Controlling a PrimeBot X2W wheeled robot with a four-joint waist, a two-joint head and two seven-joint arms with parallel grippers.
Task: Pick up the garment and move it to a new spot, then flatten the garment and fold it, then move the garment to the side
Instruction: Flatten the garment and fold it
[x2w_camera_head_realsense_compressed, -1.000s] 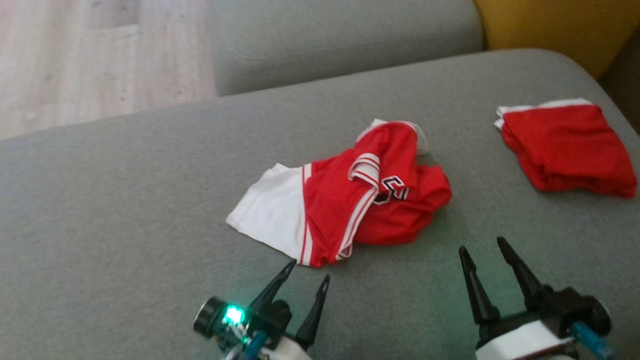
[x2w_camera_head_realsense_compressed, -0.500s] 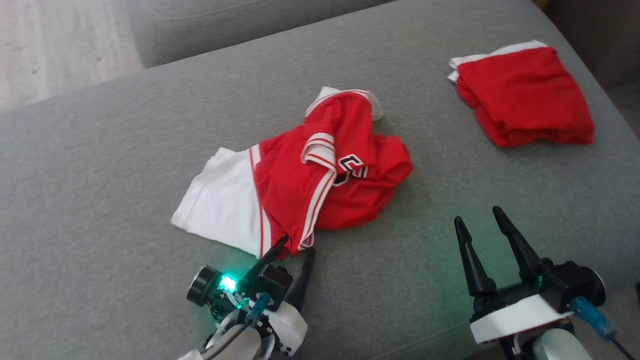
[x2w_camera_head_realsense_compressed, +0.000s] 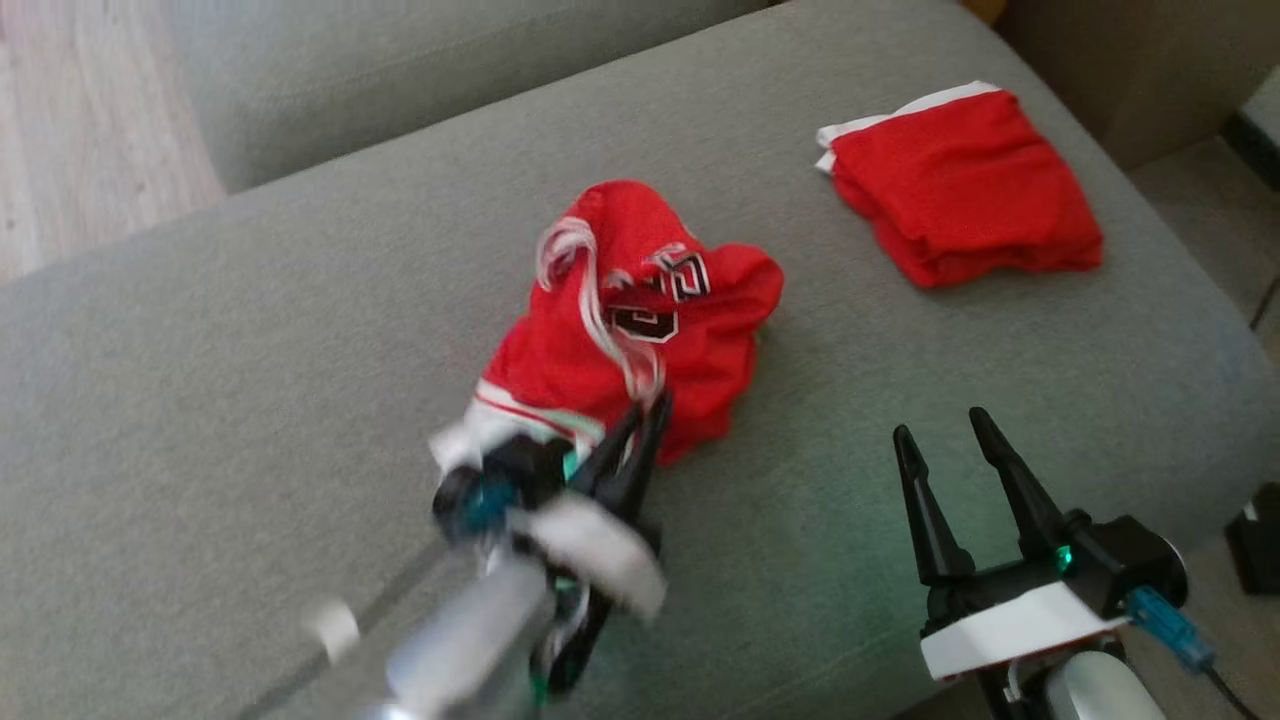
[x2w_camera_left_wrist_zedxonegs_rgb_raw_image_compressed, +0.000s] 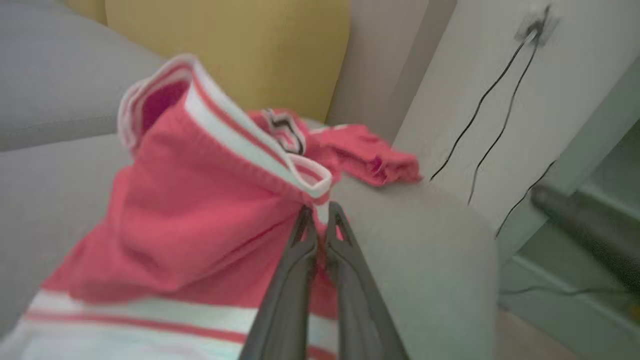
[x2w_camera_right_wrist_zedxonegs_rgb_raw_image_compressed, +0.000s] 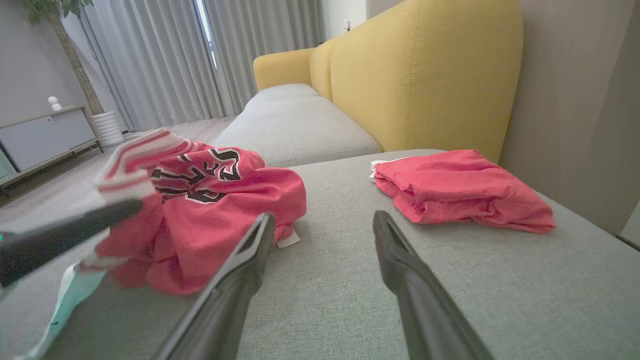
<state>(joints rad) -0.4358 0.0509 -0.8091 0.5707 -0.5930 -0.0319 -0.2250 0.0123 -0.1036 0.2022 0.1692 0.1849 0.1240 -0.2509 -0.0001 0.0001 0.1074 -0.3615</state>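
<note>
The garment (x2w_camera_head_realsense_compressed: 640, 330) is a red jersey with white trim and black lettering, bunched up on the grey sofa seat (x2w_camera_head_realsense_compressed: 250, 380). My left gripper (x2w_camera_head_realsense_compressed: 645, 415) is shut on its white-striped edge and lifts that edge off the seat. In the left wrist view the two fingers pinch the trim (x2w_camera_left_wrist_zedxonegs_rgb_raw_image_compressed: 320, 212) of the garment (x2w_camera_left_wrist_zedxonegs_rgb_raw_image_compressed: 200, 210). My right gripper (x2w_camera_head_realsense_compressed: 940, 425) hovers open over bare cushion to the right of the garment, holding nothing. In the right wrist view the open gripper (x2w_camera_right_wrist_zedxonegs_rgb_raw_image_compressed: 325, 225) points past the garment (x2w_camera_right_wrist_zedxonegs_rgb_raw_image_compressed: 210, 205).
A folded red garment (x2w_camera_head_realsense_compressed: 965, 185) lies at the back right of the seat, also seen as a red pile (x2w_camera_right_wrist_zedxonegs_rgb_raw_image_compressed: 460, 190) in the right wrist view. A yellow sofa back (x2w_camera_right_wrist_zedxonegs_rgb_raw_image_compressed: 425, 75) rises behind it. Wooden floor (x2w_camera_head_realsense_compressed: 60, 150) lies beyond the left end.
My left gripper closed on the garment's near edge and pulled it up and inward, so the flat white panel has bunched. The head camera shifted. The right gripper stayed open.
</note>
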